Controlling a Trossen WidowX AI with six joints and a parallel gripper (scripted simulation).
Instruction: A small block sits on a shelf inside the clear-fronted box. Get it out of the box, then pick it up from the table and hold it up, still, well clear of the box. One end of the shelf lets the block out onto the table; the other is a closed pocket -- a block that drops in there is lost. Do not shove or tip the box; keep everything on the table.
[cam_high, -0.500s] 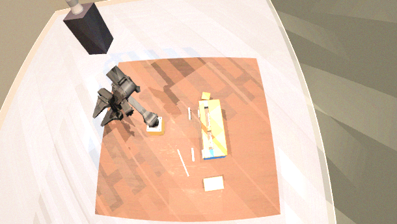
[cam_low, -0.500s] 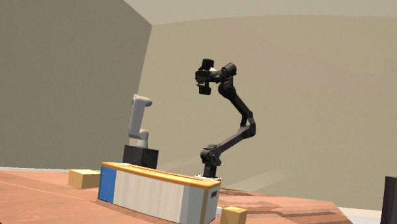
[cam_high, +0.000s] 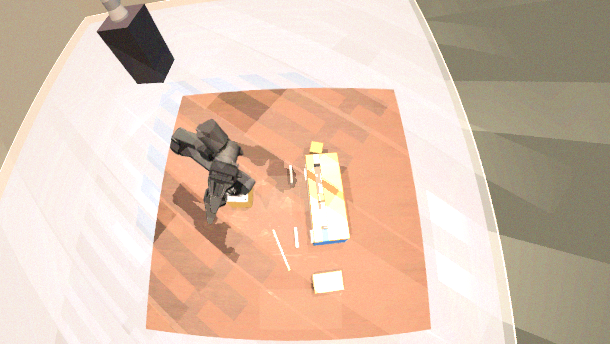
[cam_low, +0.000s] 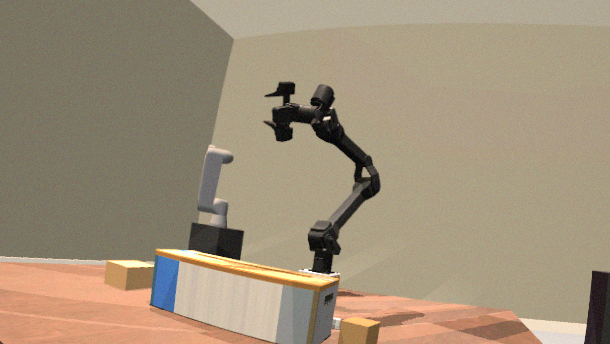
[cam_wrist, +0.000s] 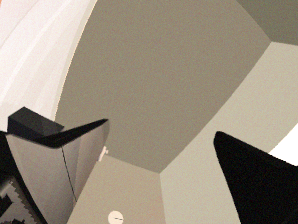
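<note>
Black claw (cam_high: 210, 220) (cam_low: 266, 109) (cam_wrist: 162, 131), open and empty.

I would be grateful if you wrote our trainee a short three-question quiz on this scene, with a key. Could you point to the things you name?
1. True or false: the hand (cam_high: 210, 220) (cam_low: 268, 109) (cam_wrist: 162, 131) is gripping something.
2. Multiple choice: which colour is the panel at one end of the long box (cam_high: 343, 200) (cam_low: 227, 299)?
A) green
B) blue
C) red
3. Fill in the blank: in the exterior view, the pale arm (cam_low: 210, 180) in the background stands on a ____ pedestal.

Key: 1 false; 2 B; 3 black
</note>
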